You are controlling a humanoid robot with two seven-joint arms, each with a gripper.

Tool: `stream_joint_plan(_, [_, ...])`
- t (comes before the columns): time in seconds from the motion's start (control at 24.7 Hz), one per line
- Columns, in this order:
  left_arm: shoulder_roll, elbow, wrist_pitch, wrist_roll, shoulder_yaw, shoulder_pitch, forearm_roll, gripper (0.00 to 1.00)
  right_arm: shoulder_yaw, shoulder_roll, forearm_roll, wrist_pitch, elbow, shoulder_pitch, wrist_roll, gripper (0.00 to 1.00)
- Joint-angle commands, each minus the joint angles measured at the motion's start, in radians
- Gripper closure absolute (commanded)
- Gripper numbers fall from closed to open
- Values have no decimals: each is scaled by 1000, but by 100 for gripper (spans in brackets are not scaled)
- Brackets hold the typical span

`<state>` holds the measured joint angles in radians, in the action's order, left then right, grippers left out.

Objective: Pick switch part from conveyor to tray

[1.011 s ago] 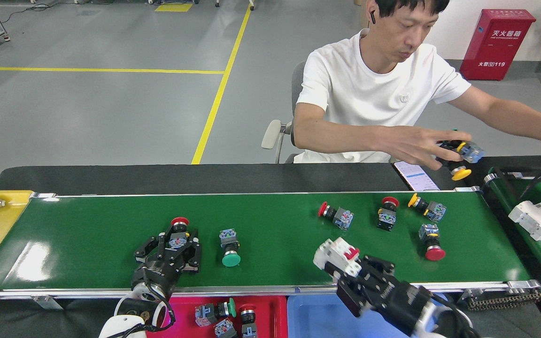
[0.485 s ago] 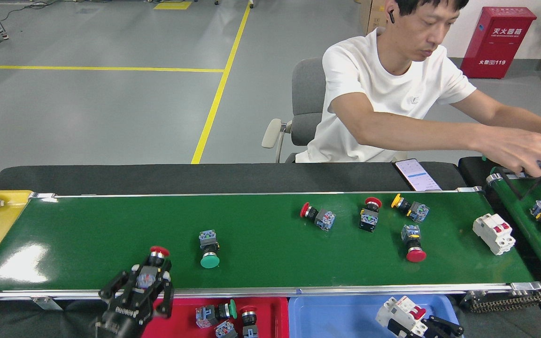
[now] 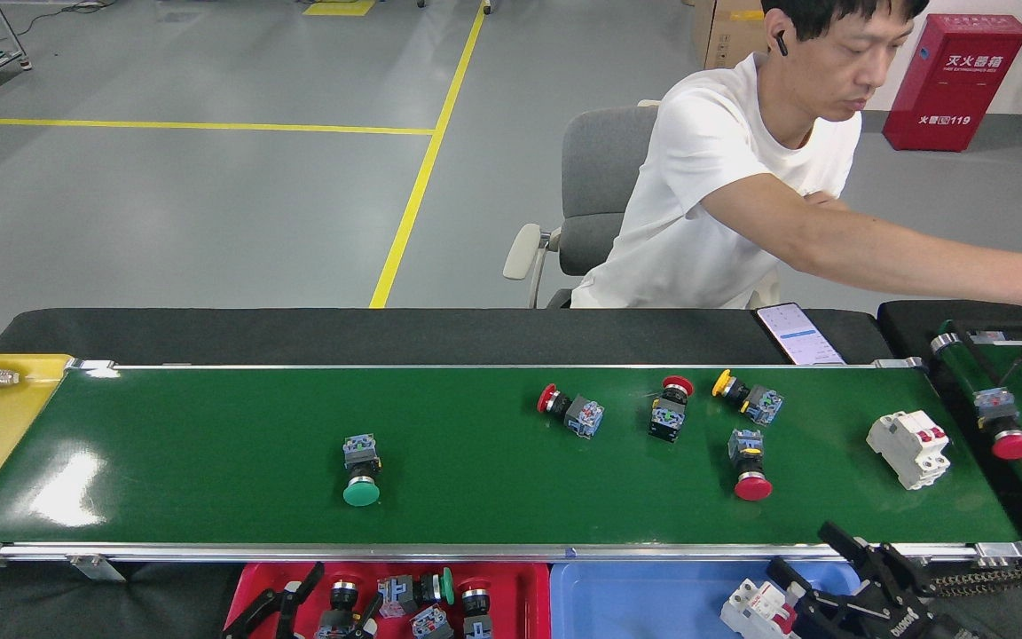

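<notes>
**A:** Where do the switch parts lie relative to the fingers?

**B:** The left gripper (image 3: 320,596) sits at the frame's 7 o'clock, over the red plastic tray (image 3: 524,590). Its black fingers (image 3: 273,605) are spread, and a red-capped push-button switch (image 3: 340,603) stands between them; I cannot tell whether they touch it. More switches lie just beside it at its 3 o'clock, inside the same tray. The right gripper (image 3: 817,572) is at 5 o'clock over the blue plastic tray (image 3: 644,595), fingers parted, with a white circuit breaker with a red lever (image 3: 755,608) just at its 8 o'clock in the tray, apart from the fingertips as far as I can see.

**A:** And on the belt?

**B:** The long glossy dark-green conveyor (image 3: 209,444) with silver rails carries a green-capped switch (image 3: 360,468) left of centre. At 3 o'clock from it sit three red-capped switches (image 3: 569,410) (image 3: 671,408) (image 3: 749,463), a yellow-capped one (image 3: 747,397), and a second white breaker (image 3: 908,448). All are well apart from both grippers.

**A:** Any readable writing?

**B:** The red cabinet (image 3: 955,80) behind the seated person in a white T-shirt (image 3: 724,177) shows Chinese characters and "119". The print on the right gripper is too small to read
</notes>
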<state>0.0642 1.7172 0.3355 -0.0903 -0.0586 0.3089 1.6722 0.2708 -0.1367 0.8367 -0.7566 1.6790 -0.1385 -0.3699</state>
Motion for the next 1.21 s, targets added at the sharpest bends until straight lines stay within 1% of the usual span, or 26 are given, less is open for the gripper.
stream_joint_plan(0.0, [-20,16,-12,-3,-53,-7,-48,0,7,19,33,80,18,30,5,8])
stream_joint_plan(0.04, [-35,16,-10,4,-102,-13,-95,0,7,46,82,135,18,51,8,11])
stream_joint_plan(0.08, [-38,15,-10,14,-139,-16,-128,0,7,69,128,169,18,60,8,11])
stream_joint_plan(0.16, [-34,7,-4,47,-204,-22,-200,0,7,147,240,226,31,69,14,11])
stream_joint_plan(0.2, [-30,1,-4,67,-227,-27,-233,0,7,190,285,243,48,71,14,11])
stream_joint_plan(0.28, [-23,-16,-4,83,-257,-30,-261,0,7,241,347,267,87,66,25,11])
stream_joint_plan(0.32, [-18,-24,-1,83,-273,-30,-263,0,7,259,381,289,93,59,52,12])
stream_joint_plan(0.36, [-15,-27,-3,83,-279,-30,-263,0,7,266,404,306,91,59,83,13])
stream_joint_plan(0.49, [3,-34,-6,81,-271,-50,-250,0,7,267,492,395,91,30,220,13])
stream_joint_plan(0.57, [19,-48,-10,81,-265,-90,-221,0,7,267,521,425,91,8,275,11])
stream_joint_plan(0.69, [8,-134,-24,77,-234,-177,-109,0,5,266,522,425,91,-27,327,2])
stream_joint_plan(0.81, [8,-238,-44,77,-219,-257,-86,0,4,261,522,422,93,-90,408,1])
stream_joint_plan(0.85, [12,-261,-44,77,-207,-283,-86,0,4,258,522,422,93,-99,416,1])
stream_joint_plan(1.05, [19,-323,-46,77,-176,-361,-81,0,-10,269,524,434,93,-82,404,1])
stream_joint_plan(1.17, [20,-366,-62,77,-147,-396,-81,0,-38,276,527,445,93,-52,344,1])
